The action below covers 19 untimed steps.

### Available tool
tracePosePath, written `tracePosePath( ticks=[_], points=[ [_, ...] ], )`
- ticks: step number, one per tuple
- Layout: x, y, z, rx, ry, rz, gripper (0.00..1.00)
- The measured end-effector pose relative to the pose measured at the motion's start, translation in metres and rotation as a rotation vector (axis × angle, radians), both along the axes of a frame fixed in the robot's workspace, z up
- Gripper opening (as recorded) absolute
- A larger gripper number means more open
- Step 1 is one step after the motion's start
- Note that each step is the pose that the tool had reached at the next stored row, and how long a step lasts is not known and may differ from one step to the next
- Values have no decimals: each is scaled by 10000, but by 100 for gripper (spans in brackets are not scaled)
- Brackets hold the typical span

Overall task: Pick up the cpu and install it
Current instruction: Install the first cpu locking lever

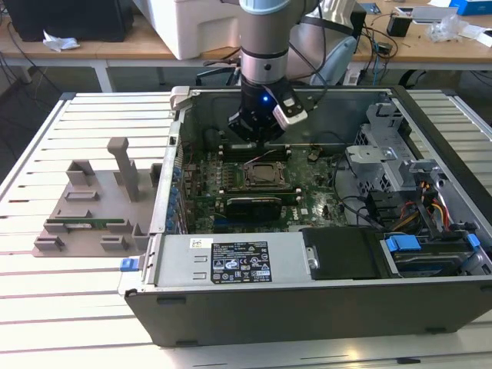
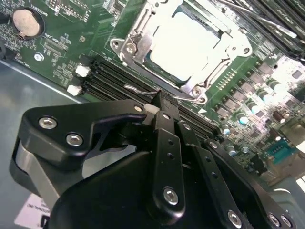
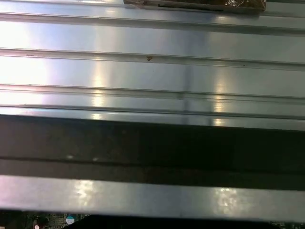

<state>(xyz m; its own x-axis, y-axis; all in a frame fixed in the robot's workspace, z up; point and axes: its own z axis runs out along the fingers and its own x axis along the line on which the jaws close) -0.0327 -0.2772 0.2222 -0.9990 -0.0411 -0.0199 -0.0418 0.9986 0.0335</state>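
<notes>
Hand [image 2: 159, 102] hangs just beside the cpu [image 2: 188, 43] in its socket.

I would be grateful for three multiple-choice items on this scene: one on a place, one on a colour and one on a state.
1. Where does the cpu lie?
A. On the grey fixture tray
B. In the socket on the motherboard
C. On the table slats

2. What colour is the motherboard?
A. Blue
B. Red
C. Green

3. How is the computer case?
A. Open, its inside exposed
B. Shut with its panel on
C. Wrapped in plastic

Answers: 1 B, the second wrist view shows the shiny chip inside the socket frame; 2 C, the board is green in the exterior and second wrist views; 3 A, the exterior view looks straight onto the board and drives.
</notes>
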Motion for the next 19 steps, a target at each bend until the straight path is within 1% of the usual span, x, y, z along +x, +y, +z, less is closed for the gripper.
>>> tracePosePath(
  ticks=[3,4,6,11,19],
  points=[
    [34,0,-29,-5,18,-1,11],
    [50,-1,-49,-22,26,-2,11],
    [63,-5,-64,-30,32,-2,11],
    [179,-17,-117,-47,60,0,11],
    [223,-34,-152,-65,68,-1,11]
  ],
)
